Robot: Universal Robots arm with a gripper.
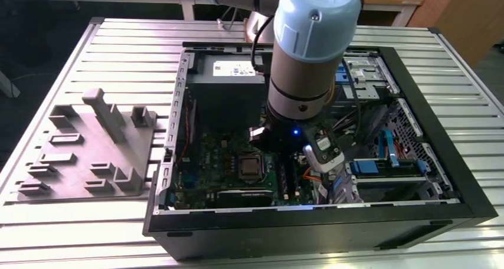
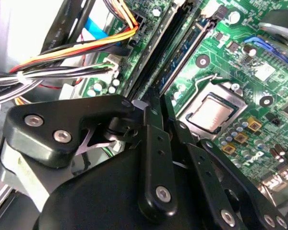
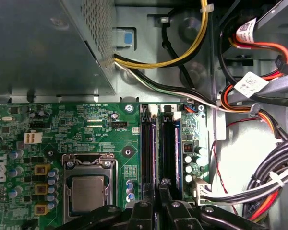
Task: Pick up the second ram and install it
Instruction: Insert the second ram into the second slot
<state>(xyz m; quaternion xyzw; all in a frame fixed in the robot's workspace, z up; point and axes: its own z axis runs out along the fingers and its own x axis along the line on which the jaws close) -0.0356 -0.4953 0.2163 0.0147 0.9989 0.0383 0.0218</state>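
Note:
The second ram (image 3: 175, 143) is a thin dark blue-green strip standing on edge in one of two long black slots on the green motherboard (image 3: 86, 124). The second wrist view shows the second ram (image 2: 188, 45) running up to my fingertips. My gripper (image 3: 159, 188) is shut, its black fingers pressed together just over the near end of the slots, between the two of them. Whether the tips touch the strip I cannot tell. The second wrist view has the gripper (image 2: 159, 106) low over the board. In the exterior view my arm (image 1: 311, 56) reaches down into the open computer case (image 1: 315, 219).
The processor socket (image 3: 88, 191) lies beside the slots. The grey power supply (image 3: 38, 48) is further along the board. Cable bundles (image 3: 259, 182) crowd the other side of the slots. A grey fixture (image 1: 87, 151) sits on the slatted table at the exterior view's left.

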